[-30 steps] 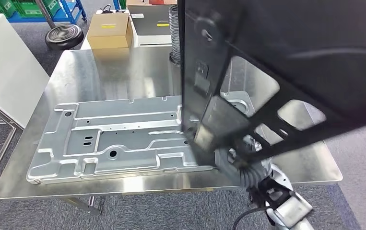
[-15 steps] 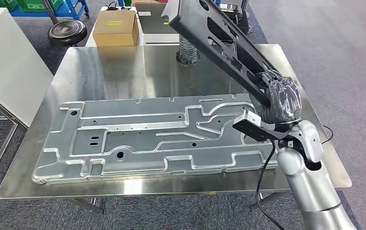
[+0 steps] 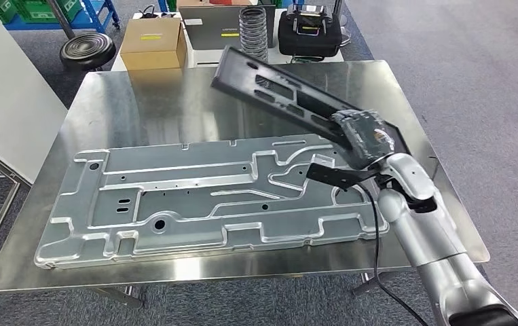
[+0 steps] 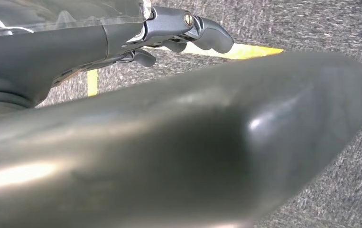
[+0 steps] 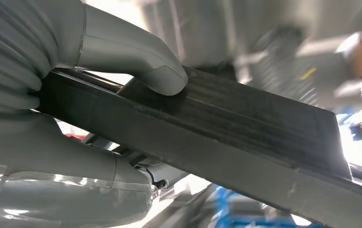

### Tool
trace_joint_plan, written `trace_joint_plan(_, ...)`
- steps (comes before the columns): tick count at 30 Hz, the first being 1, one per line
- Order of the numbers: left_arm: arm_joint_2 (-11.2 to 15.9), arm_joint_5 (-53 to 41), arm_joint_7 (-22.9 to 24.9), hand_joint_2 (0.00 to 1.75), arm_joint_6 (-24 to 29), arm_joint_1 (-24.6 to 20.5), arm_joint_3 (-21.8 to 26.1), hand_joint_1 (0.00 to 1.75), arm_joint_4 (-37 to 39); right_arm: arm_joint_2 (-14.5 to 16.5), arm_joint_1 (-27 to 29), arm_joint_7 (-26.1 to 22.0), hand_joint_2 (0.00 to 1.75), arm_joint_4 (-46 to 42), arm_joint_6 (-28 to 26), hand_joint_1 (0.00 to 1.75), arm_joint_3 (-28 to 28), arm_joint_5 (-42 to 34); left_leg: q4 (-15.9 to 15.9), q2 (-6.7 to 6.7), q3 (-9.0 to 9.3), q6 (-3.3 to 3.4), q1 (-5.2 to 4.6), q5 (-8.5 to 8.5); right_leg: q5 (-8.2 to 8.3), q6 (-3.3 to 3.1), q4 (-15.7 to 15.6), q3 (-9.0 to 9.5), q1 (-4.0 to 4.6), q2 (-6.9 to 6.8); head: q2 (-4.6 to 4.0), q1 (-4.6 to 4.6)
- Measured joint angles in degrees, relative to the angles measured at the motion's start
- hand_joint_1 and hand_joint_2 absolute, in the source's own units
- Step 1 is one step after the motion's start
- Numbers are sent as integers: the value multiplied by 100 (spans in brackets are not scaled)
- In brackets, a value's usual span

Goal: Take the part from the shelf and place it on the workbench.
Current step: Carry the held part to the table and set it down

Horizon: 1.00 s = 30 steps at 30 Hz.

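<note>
The right hand [image 3: 366, 138] has its fingers clenched around one end of the long black perforated metal part [image 3: 280, 92], its grey thumb [image 5: 136, 61] pressed on the part's ribbed face. The part slants up off the stainless steel surface [image 3: 140, 102], above the far right corner of the large grey stamped metal panel [image 3: 195, 197] lying flat there. The left hand [image 4: 169, 33] hangs over grey carpet, fingers open, holding nothing.
</note>
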Motion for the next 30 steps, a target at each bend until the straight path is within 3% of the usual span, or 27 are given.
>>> trace_joint_plan(3,-1,1,-13,0,-1,-17,0,0,1,235,-362,-143,175,686,50,175,603,-168,-157,-8,65,78,-12,11,-3,91,-2,-21,12,19,0,0)
trace_joint_plan(5,-5,4,-34,0,-1,-22,0,0,2,380,-579,-245,175,995,196,175,947,-350,-196,-15,82,143,5,34,-101,149,124,-68,-4,-9,0,12)
trace_joint_plan(6,-8,5,-44,0,-3,-24,1,0,2,456,-700,-312,175,1124,315,175,1110,-454,-215,-16,92,170,16,44,-233,171,346,-166,-11,-22,0,23)
trace_joint_plan(8,-9,-3,-57,0,-7,-26,2,0,1,614,-929,-421,175,1355,603,175,1439,-684,-215,-17,93,198,13,39,-595,194,1117,-538,-19,-35,0,49)
trace_joint_plan(9,-9,-9,-59,0,-8,-26,2,0,1,691,-1012,-452,175,1454,731,175,1601,-789,-211,-18,95,203,11,33,-722,199,1494,-735,-19,-36,0,50)
trace_joint_plan(10,-9,-16,-60,0,-8,-26,2,0,2,761,-1071,-473,175,1543,826,175,1757,-872,-206,-21,99,204,8,25,-741,198,1701,-858,-19,-36,0,51)
trace_joint_plan(11,-9,-22,-60,0,-9,-27,2,0,2,820,-1114,-486,175,1618,884,175,1891,-923,-200,-29,106,202,6,16,-643,188,1675,-871,-18,-36,0,53)
trace_joint_plan(12,-9,-26,-61,0,-9,-26,2,0,2,872,-1150,-496,175,1673,915,175,1993,-945,-191,-40,115,195,2,5,-446,166,1404,-767,-16,-36,0,53)
trace_joint_plan(13,-14,-28,-64,0,-10,-24,2,0,2,924,-1200,-509,175,1718,944,175,2079,-961,-180,-51,122,186,-1,-9,-204,130,973,-585,-7,-36,0,54)
trace_joint_plan(15,-34,-28,-74,0,-14,-21,4,0,3,1035,-1356,-535,175,1810,1036,175,2244,-1014,-156,-61,115,148,-22,-33,78,56,269,-283,29,-43,0,49)
trace_joint_plan(17,-52,-26,-89,0,-17,-15,7,0,4,1153,-1504,-551,175,1908,1143,175,2423,-1090,-154,-54,107,90,-26,-42,101,10,69,-208,65,-40,0,46)
trace_joint_plan(20,-57,-21,-116,0,-21,-11,9,0,4,1311,-1608,-553,175,2005,1254,175,2614,-1195,-94,-41,96,-4,-9,-106,136,-57,-15,-165,39,-37,0,48)
trace_joint_plan(22,-61,-20,-145,0,-28,-8,9,0,4,1404,-1677,-553,175,2068,1317,175,2721,-1271,397,-35,-117,-65,7,-387,155,-97,-71,-123,10,-48,0,36)
trace_joint_plan(24,-64,-32,-208,0,-59,3,9,0,4,1464,-1731,-554,175,2178,1372,175,2853,-1364,1197,-32,-502,-115,33,-727,148,-113,-69,-116,13,-53,0,28)
trace_joint_plan(25,-64,-40,-248,0,-79,10,9,0,4,1482,-1741,-555,175,2250,1390,175,2928,-1408,1446,-30,-636,-135,47,-781,142,-112,-63,-114,12,-55,0,28)
trace_joint_plan(26,-64,-49,-288,0,-98,17,9,0,4,1492,-1745,-555,175,2321,1399,175,2997,-1438,1480,-28,-670,-152,63,-722,133,-105,-52,-113,8,-56,0,28)
trace_joint_plan(28,-63,-56,-357,0,-130,25,9,0,4,1513,-1763,-555,175,2464,1413,175,3114,-1477,869,-20,-396,-178,101,-334,98,-71,-7,-110,-7,-50,0,27)
trace_joint_plan(30,-66,-63,-422,0,-174,18,9,0,4,1546,-1816,-552,175,2624,1448,175,3221,-1500,164,-24,-51,-167,116,-79,56,-15,55,-126,3,-35,0,19)
